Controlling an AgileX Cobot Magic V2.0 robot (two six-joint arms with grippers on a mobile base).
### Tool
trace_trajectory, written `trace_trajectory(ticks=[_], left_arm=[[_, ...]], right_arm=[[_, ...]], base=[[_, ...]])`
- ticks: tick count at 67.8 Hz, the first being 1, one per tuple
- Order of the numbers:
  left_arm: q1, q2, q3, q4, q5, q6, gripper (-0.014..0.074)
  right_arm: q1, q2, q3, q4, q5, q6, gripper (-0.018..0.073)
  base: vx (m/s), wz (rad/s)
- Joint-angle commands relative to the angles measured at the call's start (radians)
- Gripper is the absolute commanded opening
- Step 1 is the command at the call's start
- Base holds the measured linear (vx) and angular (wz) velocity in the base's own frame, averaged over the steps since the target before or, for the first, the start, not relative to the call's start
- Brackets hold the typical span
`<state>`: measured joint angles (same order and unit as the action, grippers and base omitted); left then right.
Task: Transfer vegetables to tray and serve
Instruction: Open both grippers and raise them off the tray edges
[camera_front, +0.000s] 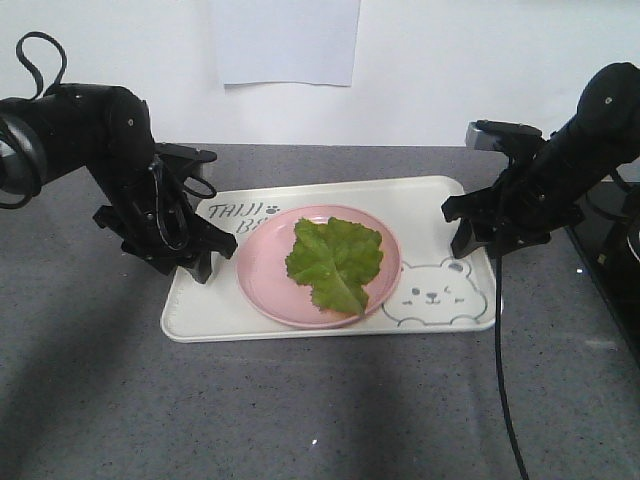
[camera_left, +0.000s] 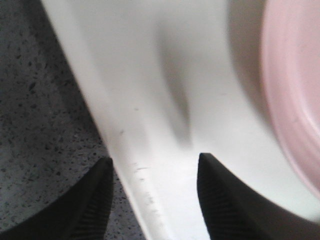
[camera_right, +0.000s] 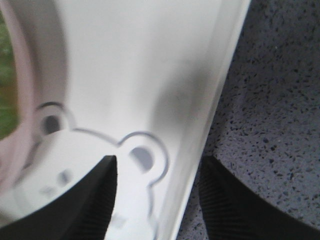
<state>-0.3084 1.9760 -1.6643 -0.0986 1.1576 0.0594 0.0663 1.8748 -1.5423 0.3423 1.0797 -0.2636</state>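
Here, lettuce: the vegetables (camera_front: 335, 262), one crinkled green leaf with a pale rib, lie flat on the pink plate (camera_front: 262, 285), and the plate sits in the middle of the tray (camera_front: 200, 318)
Tray: cream-white, rectangular, resting on the grey speckled table (camera_front: 320, 410), grey lettering near its far left corner and a bear drawing (camera_front: 440, 292) at its near right
Left gripper (camera_left: 154, 192): fingers parted wide, one finger (camera_left: 92, 205) over the table and the other over the tray floor, so the left rim runs between them; not closed on it
Right gripper (camera_right: 159, 195): likewise spread, one finger (camera_right: 87, 200) over the bear's ear and the other outside above the table, straddling the right rim; nothing held
Stage: the leaf looks already aboard, so the lift to serve seems to be what remains
Handling: the tray should be stiff and fairly light, but smooth and likely slippery at the lip; the plate is loose on it and could slide if one side rises first; the leaf is limp, light and hardly at risk
Where to hold: the two short rims, both sides pinched at matching height and kept level
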Motion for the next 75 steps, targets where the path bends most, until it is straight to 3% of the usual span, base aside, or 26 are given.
trace_trajectory(ticks=[1,28,49,64,75], left_arm=[[-0.008,-0.063,-0.026,-0.021,-0.019,-0.004,0.0372],[-0.008,-0.080,-0.026,-0.018,0.012,-0.004,0.0372],[-0.008,-0.172,-0.026,-0.003,-0.049,-0.004,0.0370],[-0.008,-0.265,-0.026,-0.004,-0.128,-0.006,0.0298],[-0.008,-0.340,-0.026,-0.010,-0.197,-0.006,0.0143]], right_arm=[[0.004,-0.052,-0.034,0.001,0.000,0.006,0.0370],[0.004,-0.065,-0.036,-0.039,0.034,0.029,0.0358],[0.004,-0.189,-0.037,-0.010,-0.057,0.014,0.0190],[0.004,-0.314,-0.030,0.135,-0.166,-0.152,-0.0011],[0.004,-0.404,0.013,0.261,-0.222,-0.272,-0.0006]], base=[[0.00,0.00],[0.00,0.00],[0.00,0.00],[0.00,0.00],[0.00,0.00]])
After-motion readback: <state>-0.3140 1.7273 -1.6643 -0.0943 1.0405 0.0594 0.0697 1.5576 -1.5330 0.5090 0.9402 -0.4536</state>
